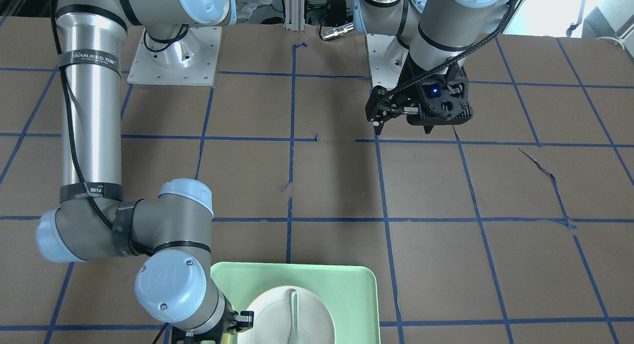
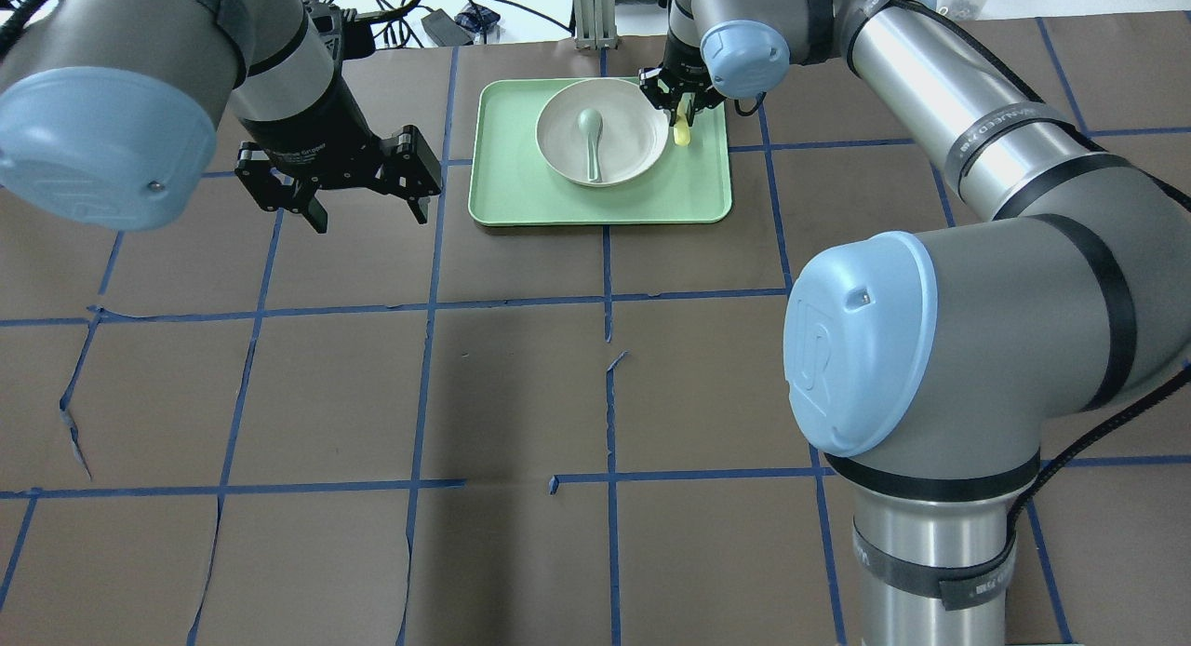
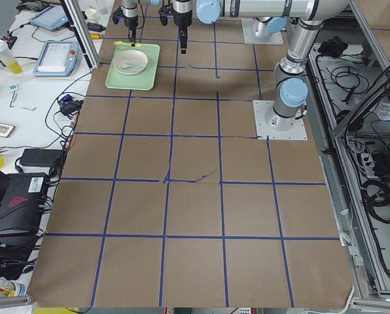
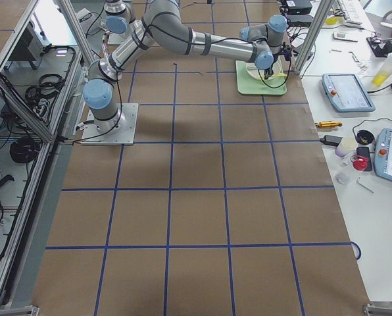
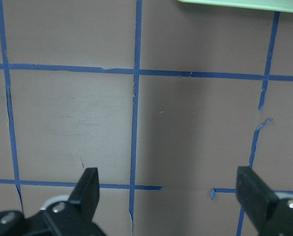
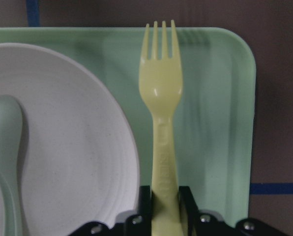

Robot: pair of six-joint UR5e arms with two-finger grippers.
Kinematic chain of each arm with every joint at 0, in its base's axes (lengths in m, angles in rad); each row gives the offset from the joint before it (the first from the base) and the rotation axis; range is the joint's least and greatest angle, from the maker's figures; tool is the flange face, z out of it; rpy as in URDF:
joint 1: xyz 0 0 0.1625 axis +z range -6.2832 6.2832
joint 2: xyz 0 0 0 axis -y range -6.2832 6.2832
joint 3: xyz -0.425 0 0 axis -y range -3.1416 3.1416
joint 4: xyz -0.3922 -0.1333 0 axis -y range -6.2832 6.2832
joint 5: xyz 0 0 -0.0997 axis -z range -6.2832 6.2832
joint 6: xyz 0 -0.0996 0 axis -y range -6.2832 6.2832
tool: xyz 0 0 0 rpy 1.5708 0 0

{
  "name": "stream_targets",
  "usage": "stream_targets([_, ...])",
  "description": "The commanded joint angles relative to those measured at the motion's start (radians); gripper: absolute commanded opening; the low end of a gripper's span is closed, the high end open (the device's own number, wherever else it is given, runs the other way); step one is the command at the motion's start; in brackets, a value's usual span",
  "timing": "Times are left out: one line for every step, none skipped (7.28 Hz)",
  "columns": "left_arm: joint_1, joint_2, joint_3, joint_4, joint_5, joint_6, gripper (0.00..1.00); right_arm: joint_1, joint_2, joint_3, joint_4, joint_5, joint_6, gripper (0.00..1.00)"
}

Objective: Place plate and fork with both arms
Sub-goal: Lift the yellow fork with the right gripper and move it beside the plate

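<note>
The off-white plate [image 2: 635, 140] sits in the mint-green tray [image 2: 595, 204] with a pale grey-green spoon [image 2: 590, 136] lying in it. My right gripper [image 2: 682, 106] is shut on the handle of the yellow fork [image 2: 683, 132], beside the plate's right edge over the tray. In the right wrist view the fork [image 6: 161, 98] points its tines away from the gripper [image 6: 165, 196], next to the plate [image 6: 77, 147]. I cannot tell whether the fork touches the tray. My left gripper [image 2: 369, 220] is open and empty over bare table left of the tray.
The table is brown board with a blue tape grid. The tray's edge shows at the top of the left wrist view [image 5: 240, 2]. Cables and a metal post stand behind the tray. The right arm's elbow [image 2: 865, 339] looms over the table's right half.
</note>
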Motion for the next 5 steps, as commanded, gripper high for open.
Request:
stream_targets([0.000,0.000,-0.003,0.000,0.000,0.000,1.00,-0.016,-0.024,0.111,-0.064,0.005,-0.007,0.00])
stream_targets([0.000,-0.001,-0.003,0.000,0.000,0.000,1.00,-0.016,-0.024,0.114,-0.064,0.010,-0.009,0.04])
stream_targets([0.000,-0.001,-0.001,0.000,0.000,0.002,1.00,-0.016,-0.026,0.114,-0.064,0.008,-0.024,0.89])
stream_targets([0.002,0.000,-0.001,0.000,0.002,0.002,1.00,-0.016,-0.045,0.122,-0.057,0.004,-0.064,1.00])
stream_targets([0.002,0.000,-0.001,0.000,0.002,0.002,1.00,-0.016,-0.108,0.174,-0.053,-0.004,-0.104,1.00])
